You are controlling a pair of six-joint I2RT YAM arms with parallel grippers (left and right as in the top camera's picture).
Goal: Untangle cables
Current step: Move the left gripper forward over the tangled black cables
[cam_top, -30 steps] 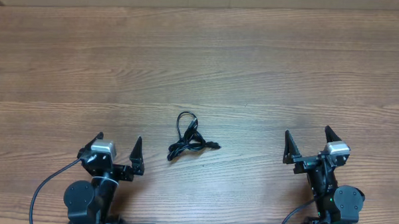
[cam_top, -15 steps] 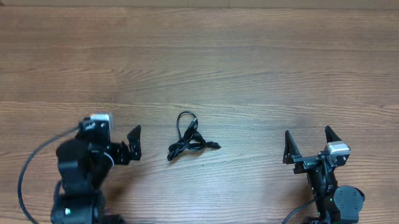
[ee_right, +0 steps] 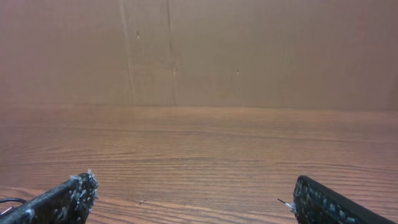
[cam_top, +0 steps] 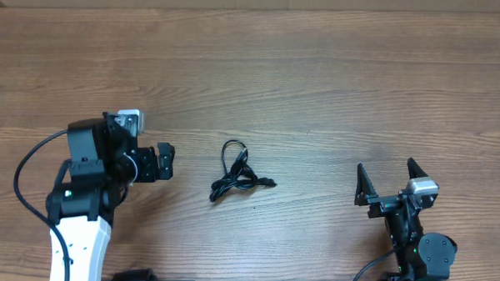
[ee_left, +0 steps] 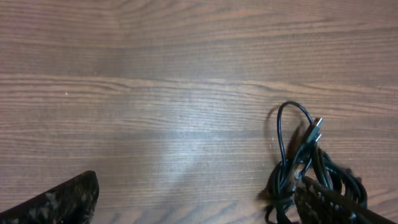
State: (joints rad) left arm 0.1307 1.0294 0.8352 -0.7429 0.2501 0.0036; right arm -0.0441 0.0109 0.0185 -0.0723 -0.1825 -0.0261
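Note:
The cables (cam_top: 236, 175) are thin black cords knotted in a small bundle with one loop at the top and a plug end sticking out to the right, lying mid-table. My left gripper (cam_top: 166, 161) is open and empty, a short way left of the bundle and pointing down and forward at bare table. In the left wrist view the bundle (ee_left: 297, 155) lies at the lower right, partly behind the right finger of the open jaws (ee_left: 199, 208). My right gripper (cam_top: 385, 174) is open and empty, well right of the bundle. Its wrist view (ee_right: 193, 199) shows only bare table between the fingers.
The wooden table (cam_top: 319, 84) stretches far beyond the bundle. A brown cardboard wall (ee_right: 199, 50) stands along the far edge. My left arm's thick black wire (cam_top: 28, 170) loops out to the left of the arm.
My left arm has lifted from its rest pose and moved forward, its gripper now beside the bundle's left. The cables and my right arm have not moved.

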